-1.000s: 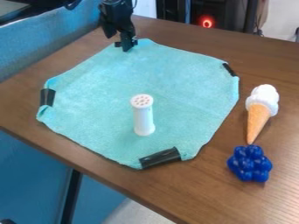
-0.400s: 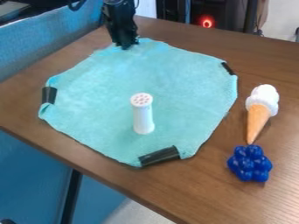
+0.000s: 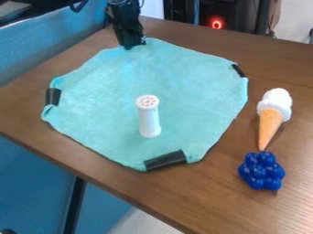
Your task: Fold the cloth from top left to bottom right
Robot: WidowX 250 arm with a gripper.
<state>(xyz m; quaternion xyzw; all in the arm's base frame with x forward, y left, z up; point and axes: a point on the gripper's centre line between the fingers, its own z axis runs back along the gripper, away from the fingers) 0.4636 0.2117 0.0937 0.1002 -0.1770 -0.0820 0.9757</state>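
We find the claw point(image 3: 132, 47) pointing down at the cloth's far corner, near the far corner of the table point(image 3: 263, 215). Its fingers are closed together, with a pinch of cloth between them. The light teal cloth point(image 3: 98, 114) lies spread on the tabletop, unfolded; its near corner comes close to the table's near-left edge. Black strips mark three of its corners: left point(image 3: 53, 96), near point(image 3: 165, 160) and right point(image 3: 238, 70). We note folds beside the left strip.

On the cloth, between its middle and the near corner: a white cylinder point(image 3: 148, 121), upright, with reddish dots on its top. Off the cloth's right side, on bare wood, we log a toy ice cream cone point(image 3: 271, 121), white scoop towards the table's far edge, tip towards us. Just beyond the tip, on our side, sits a lumpy dark blue cluster point(image 3: 261, 171). Past the far edge, a red light point(image 3: 216, 22) glows.
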